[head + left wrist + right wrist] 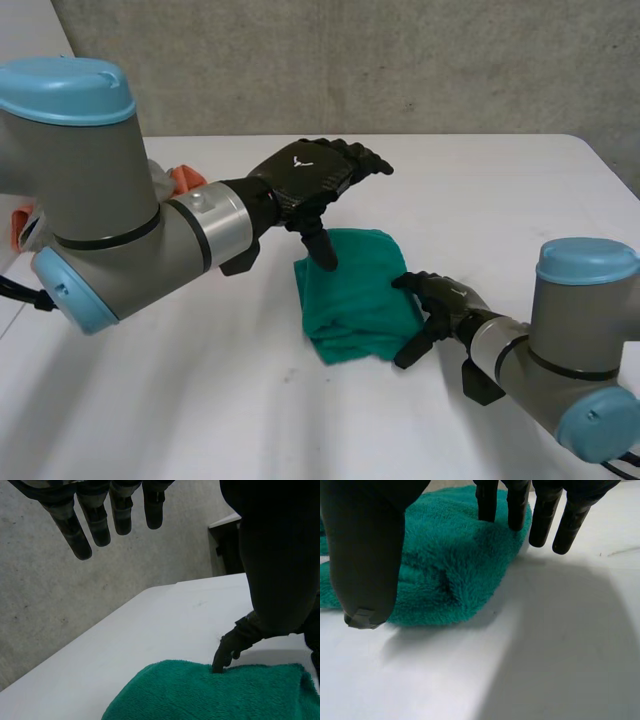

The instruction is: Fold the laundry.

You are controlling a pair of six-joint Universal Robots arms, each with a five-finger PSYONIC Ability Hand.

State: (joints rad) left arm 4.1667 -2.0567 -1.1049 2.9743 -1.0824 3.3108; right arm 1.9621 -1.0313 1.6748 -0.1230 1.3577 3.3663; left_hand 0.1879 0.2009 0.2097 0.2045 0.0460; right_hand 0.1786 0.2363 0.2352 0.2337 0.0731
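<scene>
A folded green towel (355, 295) lies on the white table (200, 400), right of the middle. My left hand (305, 172) hovers above the towel's far left corner, open, fingers straight and thumb pointing down just over the cloth. In the left wrist view its fingers (95, 522) hang clear of the towel (215, 692). My right hand (440, 300) sits at the towel's right edge, open, with fingers spread. In the right wrist view its fingers (540, 510) rest by the towel (450, 565) edge and its thumb stands beside the near corner, holding nothing.
Orange laundry (185, 178) lies at the table's far left, behind my left arm. A grey wall (400, 60) stands behind the table. A dark piece of furniture (225, 545) stands beyond the table's far corner.
</scene>
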